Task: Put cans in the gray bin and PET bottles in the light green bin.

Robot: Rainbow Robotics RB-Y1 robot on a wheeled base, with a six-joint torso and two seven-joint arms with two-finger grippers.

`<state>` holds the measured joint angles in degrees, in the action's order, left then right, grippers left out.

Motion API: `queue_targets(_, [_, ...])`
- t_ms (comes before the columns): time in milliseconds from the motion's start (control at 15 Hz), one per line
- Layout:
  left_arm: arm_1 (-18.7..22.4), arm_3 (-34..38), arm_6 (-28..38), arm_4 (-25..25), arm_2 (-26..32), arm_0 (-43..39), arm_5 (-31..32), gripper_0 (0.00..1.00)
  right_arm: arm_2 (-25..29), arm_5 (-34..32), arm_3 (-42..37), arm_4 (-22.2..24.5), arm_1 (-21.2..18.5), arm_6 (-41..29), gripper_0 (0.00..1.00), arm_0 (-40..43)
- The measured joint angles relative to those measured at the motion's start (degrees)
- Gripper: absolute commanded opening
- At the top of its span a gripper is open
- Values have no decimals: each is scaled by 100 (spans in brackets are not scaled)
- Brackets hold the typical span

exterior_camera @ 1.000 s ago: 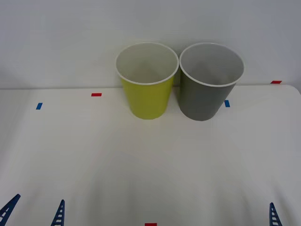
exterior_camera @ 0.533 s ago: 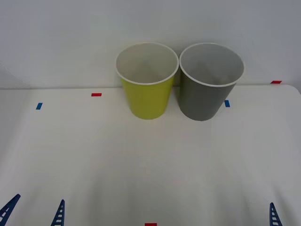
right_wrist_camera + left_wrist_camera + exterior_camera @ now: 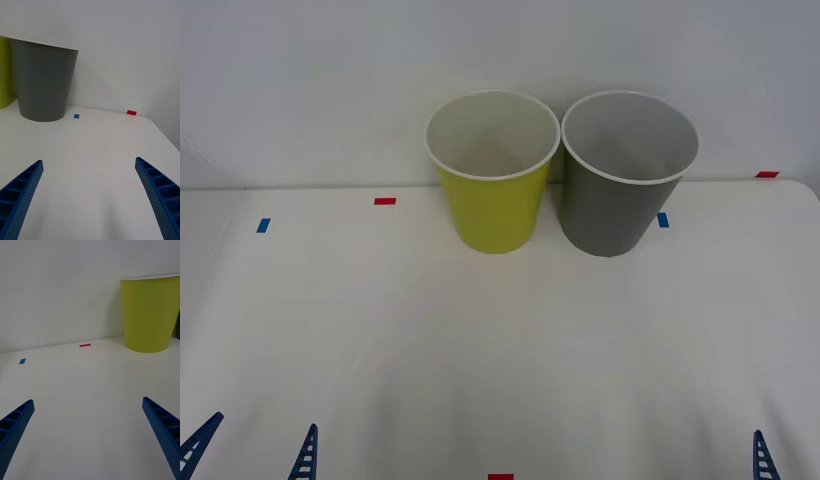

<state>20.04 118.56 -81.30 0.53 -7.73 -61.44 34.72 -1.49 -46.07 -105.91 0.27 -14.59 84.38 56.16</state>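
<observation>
1. White table (image 3: 500, 340) runs from the near edge back to a plain white wall; bare white surface across the middle.
2. Gray bin (image 3: 612, 205), tall, tapered, white rim, pale inside, upright at the table's far edge, on the right of the pair. Nothing seen inside from the front view.
3. Light green bin (image 3: 492, 205), same shape, upright just left of the gray bin; their rims are just beside each other, can't tell if touching. Inside looks pale and bare.
4. Left gripper (image 3: 90, 438) low at the near left of the table, blue ribbed fingers (image 3: 305, 455) spread wide, nothing between them. Its wrist view has the light green bin ahead, well apart.
5. Right gripper (image 3: 90, 198) low at the near right, fingers spread wide too, holding nothing; one fingertip (image 3: 760, 455) pokes in at the front view's bottom edge. Gray bin is ahead of it, well apart.
6. Small tape marks on the table: red mark (image 3: 385, 201) and blue mark (image 3: 263, 225) left of the bins, blue mark (image 3: 663, 220) by the gray bin's base, red mark (image 3: 767, 174) far right, red mark (image 3: 500, 477) at the near edge.
</observation>
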Motion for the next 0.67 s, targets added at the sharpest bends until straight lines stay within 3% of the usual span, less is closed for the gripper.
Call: queue_targets(667, [0,0,0,0,0,0,0,100,0,0,0,0,0,0,84,0])
